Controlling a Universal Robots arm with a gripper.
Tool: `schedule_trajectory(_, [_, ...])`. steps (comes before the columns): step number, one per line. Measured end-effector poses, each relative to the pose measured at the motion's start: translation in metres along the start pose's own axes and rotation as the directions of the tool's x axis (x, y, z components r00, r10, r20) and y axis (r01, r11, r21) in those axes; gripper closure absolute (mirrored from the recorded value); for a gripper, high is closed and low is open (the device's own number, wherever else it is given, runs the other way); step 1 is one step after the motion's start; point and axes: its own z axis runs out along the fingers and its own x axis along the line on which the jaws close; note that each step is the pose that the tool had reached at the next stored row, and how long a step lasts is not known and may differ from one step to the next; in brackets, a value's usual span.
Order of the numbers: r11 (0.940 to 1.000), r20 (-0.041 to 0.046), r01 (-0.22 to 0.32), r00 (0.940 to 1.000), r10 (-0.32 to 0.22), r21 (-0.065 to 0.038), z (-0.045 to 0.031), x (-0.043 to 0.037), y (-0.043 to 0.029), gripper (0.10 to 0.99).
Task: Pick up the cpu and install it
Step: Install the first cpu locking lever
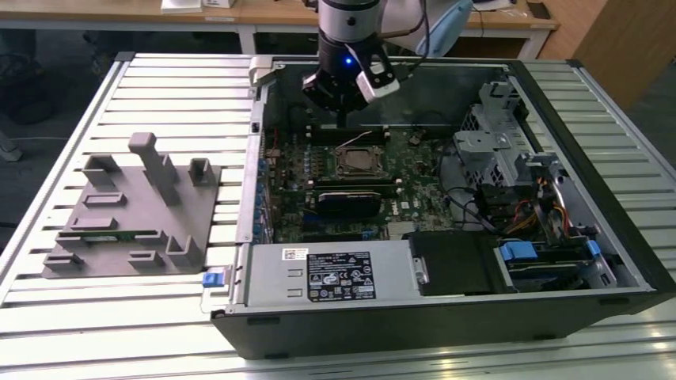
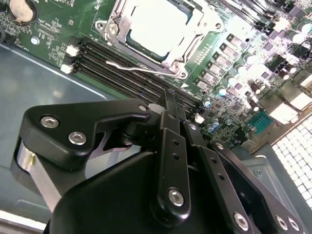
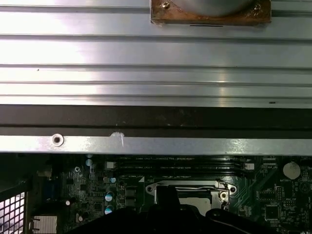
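Exterior view, starting at its left: a grey moulded fixture tray (image 1: 132, 218) lies on the slatted aluminium table (image 1: 63, 317), just beside the open computer case (image 1: 444, 317), which lies on its side. Inside the case, the green motherboard (image 1: 317, 158) occupies the half toward that view's left, with the CPU socket (image 1: 359, 161) near its middle. The gripper (image 1: 340, 119) hangs from the arm above the motherboard's far edge, just behind the socket and clear of it. In the second wrist view the gripper's fingers (image 2: 171, 114) are pressed together with nothing between them. The cpu (image 2: 156, 22) sits inside the socket frame, its pale silver top facing up; the thin wire latch lever (image 2: 141, 69) sticks up at a slant from the socket's corner, across the black memory slots (image 2: 117, 73). Toward the exterior view's right: grey drive cage (image 1: 496, 142), bundled cables (image 1: 533, 206), blue clips (image 1: 520, 252).
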Motion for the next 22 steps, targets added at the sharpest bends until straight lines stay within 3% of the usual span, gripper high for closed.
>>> schedule_trajectory(12, [1.0,-0.001,0.0,1.0,0.0,-0.001,0.0103,-0.0138,-0.0008,0.98])
schedule_trajectory(22, [1.0,-0.0011,0.0,1.0,0.0,-0.001,0.0142,-0.016,-0.0012,0.98])
